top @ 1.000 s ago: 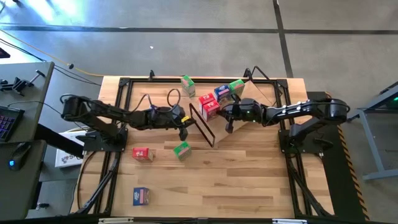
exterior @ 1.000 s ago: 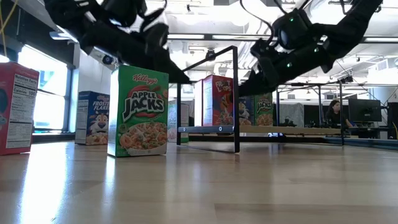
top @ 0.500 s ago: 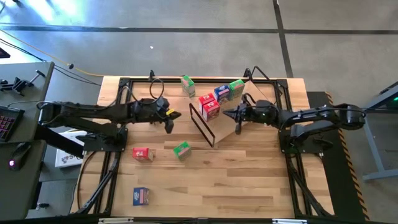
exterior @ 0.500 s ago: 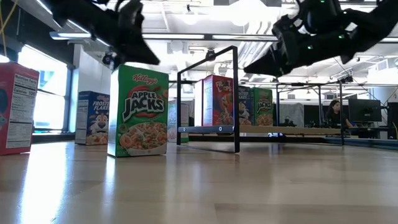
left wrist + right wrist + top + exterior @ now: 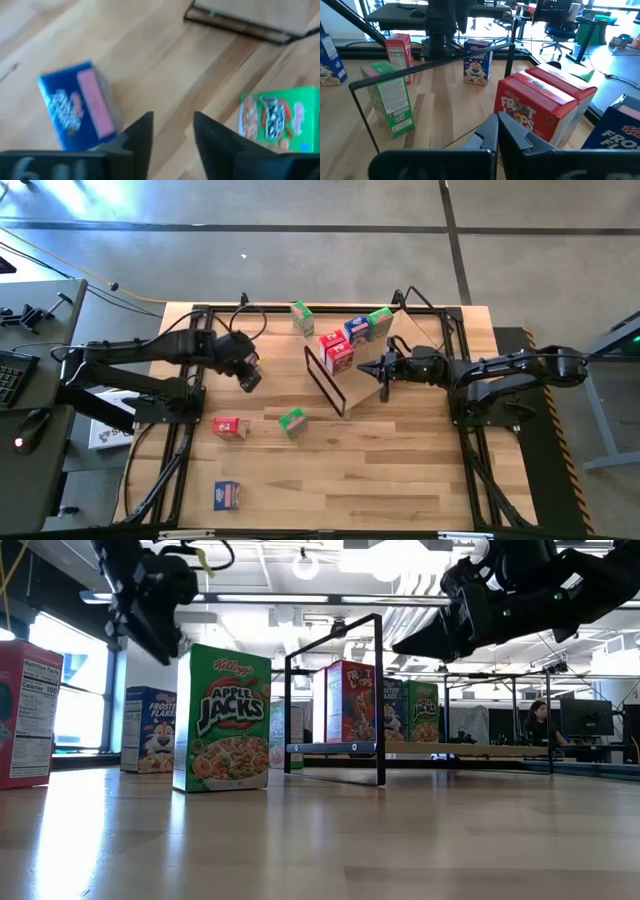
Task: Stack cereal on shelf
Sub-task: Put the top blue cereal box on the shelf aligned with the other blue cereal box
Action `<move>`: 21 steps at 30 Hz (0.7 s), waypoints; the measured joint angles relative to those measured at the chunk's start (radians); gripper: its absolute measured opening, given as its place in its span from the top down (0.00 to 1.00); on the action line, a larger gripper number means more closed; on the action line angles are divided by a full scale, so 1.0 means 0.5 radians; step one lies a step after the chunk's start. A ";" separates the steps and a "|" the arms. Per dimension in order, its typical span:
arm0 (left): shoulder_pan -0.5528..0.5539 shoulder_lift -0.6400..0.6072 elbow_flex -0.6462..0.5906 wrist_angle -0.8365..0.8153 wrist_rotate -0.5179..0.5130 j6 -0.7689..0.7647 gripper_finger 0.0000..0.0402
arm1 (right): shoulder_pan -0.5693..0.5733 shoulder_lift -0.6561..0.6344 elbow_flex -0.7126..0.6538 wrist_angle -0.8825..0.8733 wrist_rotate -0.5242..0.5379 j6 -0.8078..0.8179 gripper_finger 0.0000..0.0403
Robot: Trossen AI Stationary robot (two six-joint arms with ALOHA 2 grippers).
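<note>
Both arms had pulled back from the shelf (image 5: pixel 352 385) over the last second: the left gripper (image 5: pixel 248 378), which had hung close by the wire frame, had swung away toward its own side of the table (image 5: pixel 400 470), and the right gripper (image 5: pixel 383 370) had eased back a little and hovered over the board. From where I stood, the left gripper's fingers (image 5: pixel 142 135) were a little apart with nothing between them, looking down past a blue Frosted Flakes box (image 5: pixel 80 107) and the green Apple Jacks box (image 5: pixel 275 120). The right gripper's fingers (image 5: pixel 487 135) were pressed together and empty, just behind a red Froot Loops box (image 5: pixel 540 107) on the shelf. Four boxes sat on the shelf, two red (image 5: pixel 335 352), one blue (image 5: pixel 357 329) and one green (image 5: pixel 379 322). Loose on the table were the Apple Jacks (image 5: pixel 292 420), a red box (image 5: pixel 229 427), a blue one near the front edge (image 5: pixel 228 496) and a green one at the back (image 5: pixel 302 318). I judged the main risk to be the next pick: the blue Frosted Flakes box stood upright on a narrow base, so a half-parted gripper coming down off-centre could tip it or shove it away. The right gripper sat so close to the stacked boxes that a careless swing might knock the red ones off the shelf
</note>
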 joint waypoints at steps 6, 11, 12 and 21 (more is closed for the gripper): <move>0.116 0.035 0.058 -0.275 0.037 -0.038 0.45 | 0.001 0.000 0.000 -0.031 0.000 -0.023 1.00; 0.229 0.093 0.060 -0.407 0.039 -0.086 0.33 | 0.001 0.000 0.000 -0.076 0.000 -0.023 1.00; 0.248 0.111 0.060 -0.415 0.038 -0.074 0.32 | 0.001 0.000 0.000 -0.081 0.000 -0.023 1.00; 0.449 0.326 0.060 -0.392 -0.052 0.107 0.26 | 0.001 0.000 0.000 -0.090 0.000 -0.031 1.00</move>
